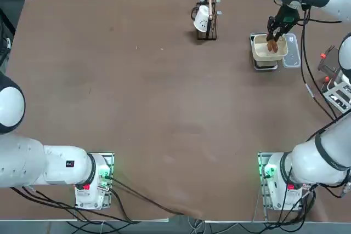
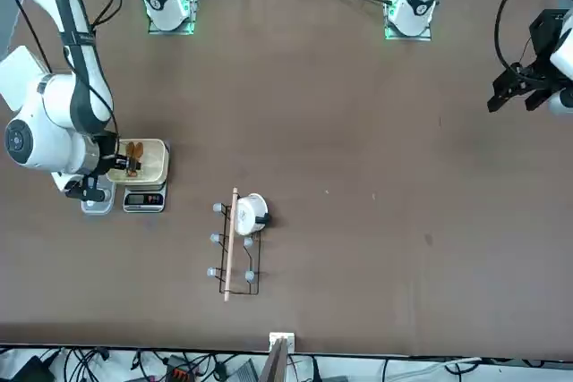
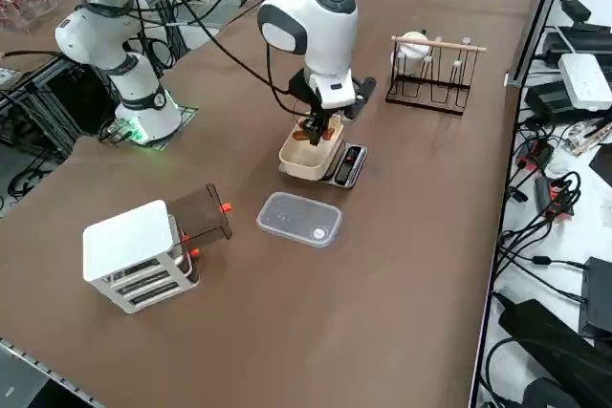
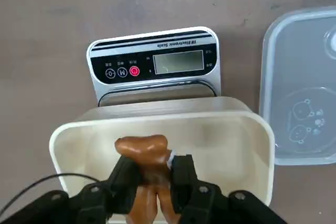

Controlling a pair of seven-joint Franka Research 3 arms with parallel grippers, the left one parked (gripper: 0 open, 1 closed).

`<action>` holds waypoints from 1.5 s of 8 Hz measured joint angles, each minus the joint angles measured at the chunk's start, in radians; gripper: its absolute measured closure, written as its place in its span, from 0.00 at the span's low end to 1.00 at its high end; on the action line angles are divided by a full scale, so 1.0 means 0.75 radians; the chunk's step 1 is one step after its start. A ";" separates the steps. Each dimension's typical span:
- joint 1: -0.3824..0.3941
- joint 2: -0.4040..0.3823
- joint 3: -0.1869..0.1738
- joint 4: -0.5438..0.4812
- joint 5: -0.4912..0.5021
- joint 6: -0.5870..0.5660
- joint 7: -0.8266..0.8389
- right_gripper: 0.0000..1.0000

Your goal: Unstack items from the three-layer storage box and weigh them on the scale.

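Your right tool (image 4: 152, 179) sits nearest the wrist camera, its two black fingers (image 4: 125, 179) closed on the brown lumpy item (image 4: 144, 153), which hangs just inside the cream tray (image 4: 252, 129) on the scale (image 4: 157, 66). From the wrist view you cannot tell whether the item's lower end already touches the tray floor. In the top view all this lies at the upper right of the frame; in the front view at the left middle. Just beside the tray lies the translucent plate (image 3: 299, 219), flat on the table (image 1: 164, 108), with a small white plug built into it. Toward the lower left of the right side view stands the three-layer storage box (image 3: 134, 255), well apart from the scale, with a dark drawer (image 3: 201, 214) pulled out. At the upper middle of the top view you see the cup stand (image 1: 208, 26) with the white cup (image 1: 202, 19); neither belongs to this step. You are in the placing step: the brown item is carried over and about to be weighed. Next you likely need to lower gently, part the fingers, and lift straight clear so nothing presses on the tray while the display (image 4: 178, 62) settles.
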 joint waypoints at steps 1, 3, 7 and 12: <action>0.000 0.000 0.000 0.000 0.000 0.000 0.000 0.64; 0.000 0.000 0.000 0.000 0.000 0.008 0.000 0.63; 0.000 -0.013 -0.003 0.008 -0.001 0.009 -0.004 0.01; -0.012 -0.111 -0.029 0.020 -0.246 -0.271 -0.241 0.94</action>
